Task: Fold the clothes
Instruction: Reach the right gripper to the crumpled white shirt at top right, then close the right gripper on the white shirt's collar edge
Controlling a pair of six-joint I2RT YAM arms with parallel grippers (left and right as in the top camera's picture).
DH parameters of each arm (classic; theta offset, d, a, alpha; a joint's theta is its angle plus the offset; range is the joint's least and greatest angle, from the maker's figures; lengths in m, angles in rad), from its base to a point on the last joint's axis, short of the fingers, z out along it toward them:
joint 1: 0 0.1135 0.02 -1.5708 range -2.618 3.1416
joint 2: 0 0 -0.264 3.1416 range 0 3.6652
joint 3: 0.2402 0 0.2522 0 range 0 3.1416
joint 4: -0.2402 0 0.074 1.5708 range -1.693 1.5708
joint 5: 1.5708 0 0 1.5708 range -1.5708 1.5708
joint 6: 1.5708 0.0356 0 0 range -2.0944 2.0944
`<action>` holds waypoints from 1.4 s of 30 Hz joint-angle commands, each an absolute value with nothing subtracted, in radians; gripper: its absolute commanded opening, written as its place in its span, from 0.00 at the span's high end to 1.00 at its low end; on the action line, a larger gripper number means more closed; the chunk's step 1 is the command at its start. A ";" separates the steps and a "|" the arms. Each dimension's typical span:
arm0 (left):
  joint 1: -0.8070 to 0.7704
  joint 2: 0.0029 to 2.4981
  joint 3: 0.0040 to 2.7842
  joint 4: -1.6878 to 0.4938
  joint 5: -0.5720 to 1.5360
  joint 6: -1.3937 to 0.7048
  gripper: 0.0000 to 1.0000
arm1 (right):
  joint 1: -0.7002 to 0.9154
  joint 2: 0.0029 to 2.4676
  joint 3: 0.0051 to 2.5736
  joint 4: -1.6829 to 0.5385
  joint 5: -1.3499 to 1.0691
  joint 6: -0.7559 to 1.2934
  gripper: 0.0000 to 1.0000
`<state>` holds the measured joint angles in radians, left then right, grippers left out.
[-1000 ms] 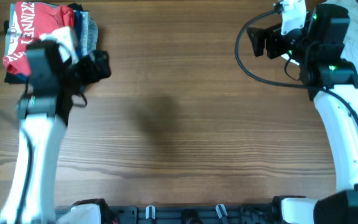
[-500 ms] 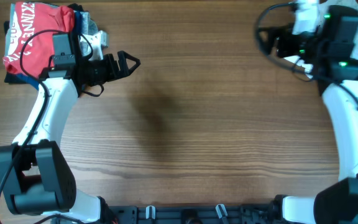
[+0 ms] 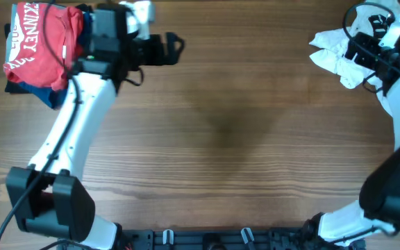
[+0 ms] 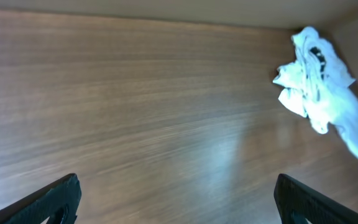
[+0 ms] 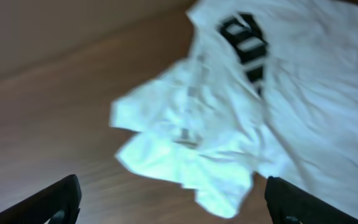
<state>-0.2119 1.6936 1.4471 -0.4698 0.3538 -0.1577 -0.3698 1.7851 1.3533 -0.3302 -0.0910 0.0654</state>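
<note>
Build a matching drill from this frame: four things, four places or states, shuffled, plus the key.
Things:
1. white T-shirt
2. red T-shirt
3. left tool
4. right tool

Places or states:
A. far left corner, white lettering showing
B. open, over bare table
C. crumpled, far right corner
D. open, over white cloth

Pairs: 1-C, 2-A, 3-B, 4-D

We record a white T-shirt (image 5: 216,124) printed with black lettering (image 5: 246,45). We note a red T-shirt (image 3: 40,42) bearing white lettering (image 3: 23,31), and a navy garment (image 3: 33,90). The table (image 3: 221,139) shows brown, finely streaked wood grain.
</note>
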 commanded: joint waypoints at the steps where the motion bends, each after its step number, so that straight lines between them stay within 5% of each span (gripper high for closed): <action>1: -0.272 1.676 1.460 -0.455 0.226 -0.142 0.00 | -0.369 1.884 1.374 -0.285 0.053 0.103 0.05; 19: -0.356 1.684 1.460 -0.461 0.207 -0.142 0.00 | -0.366 2.164 1.374 -0.065 -0.056 0.161 0.25; 39: -0.356 1.684 1.459 -0.490 0.159 -0.142 0.00 | -0.359 2.217 1.374 0.013 -0.079 0.236 0.94; 42: -0.356 1.684 1.459 -0.490 0.158 -0.142 0.00 | -0.360 2.196 1.374 -0.001 -0.079 0.235 0.96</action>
